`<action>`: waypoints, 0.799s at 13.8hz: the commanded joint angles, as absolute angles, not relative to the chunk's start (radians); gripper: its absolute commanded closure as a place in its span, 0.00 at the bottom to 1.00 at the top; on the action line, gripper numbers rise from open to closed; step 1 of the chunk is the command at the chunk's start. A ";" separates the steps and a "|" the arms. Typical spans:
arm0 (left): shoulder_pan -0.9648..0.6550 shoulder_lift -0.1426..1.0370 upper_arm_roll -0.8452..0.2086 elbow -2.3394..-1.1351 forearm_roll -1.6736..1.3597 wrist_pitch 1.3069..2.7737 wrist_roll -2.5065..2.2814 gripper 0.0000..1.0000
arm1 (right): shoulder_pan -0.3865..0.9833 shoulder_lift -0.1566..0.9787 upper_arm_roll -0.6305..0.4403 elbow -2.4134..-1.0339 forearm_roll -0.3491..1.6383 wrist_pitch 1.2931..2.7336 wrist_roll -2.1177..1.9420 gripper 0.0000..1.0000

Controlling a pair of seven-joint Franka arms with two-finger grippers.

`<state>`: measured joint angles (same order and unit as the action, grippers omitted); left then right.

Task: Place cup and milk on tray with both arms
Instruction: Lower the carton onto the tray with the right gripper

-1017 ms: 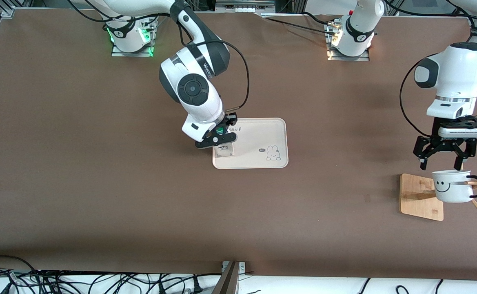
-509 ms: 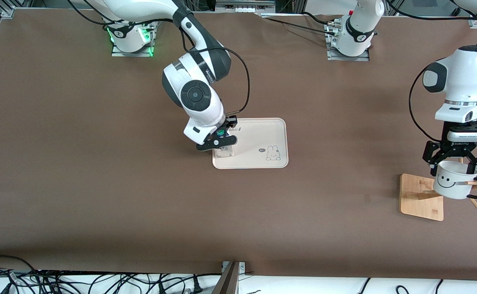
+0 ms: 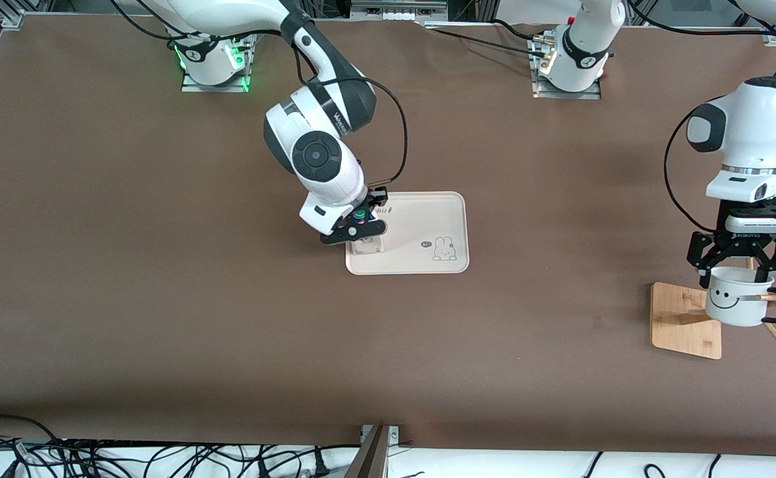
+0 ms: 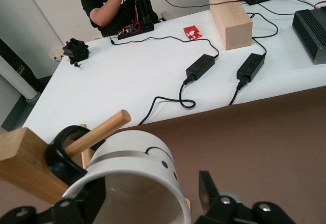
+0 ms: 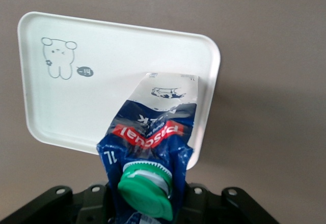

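Table [image 3: 162, 265]: broad, flat, covered in plain brown.

Lying directly on it:
- Tray [image 3: 421, 262]: cream-white, rectangular, rounded corners, rabbit drawing; near the table's middle.
- Wooden stand base [image 3: 676, 318]: bamboo-coloured, flat; toward the left arm's end, nearer the front camera than the tray and well apart from it.
- Two arm base plates [image 3: 215, 83]: along the edge farthest from the front camera.

My two arms: glossy white jointed shells, dark grey joint caps, looping black cables. Right arm [image 3: 314, 149] bears round black disc; base lit green. Left arm [image 3: 746, 143] carries black linkage gripper [image 3: 739, 269].
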<state>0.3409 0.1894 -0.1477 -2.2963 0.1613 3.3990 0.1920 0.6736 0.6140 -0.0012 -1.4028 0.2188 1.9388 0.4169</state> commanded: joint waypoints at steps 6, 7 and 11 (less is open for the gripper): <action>0.351 0.198 -0.153 -2.304 0.187 3.407 0.201 1.00 | 0.666 0.627 -0.003 -1.391 0.242 1.925 0.426 0.37; 0.350 0.198 -0.153 -2.304 0.187 3.407 0.201 1.00 | 0.667 0.624 -0.003 -1.391 0.241 1.921 0.426 0.00; 0.344 0.199 -0.153 -2.306 0.189 3.402 0.201 1.00 | 0.669 0.559 -0.011 -1.384 0.244 1.856 0.419 0.00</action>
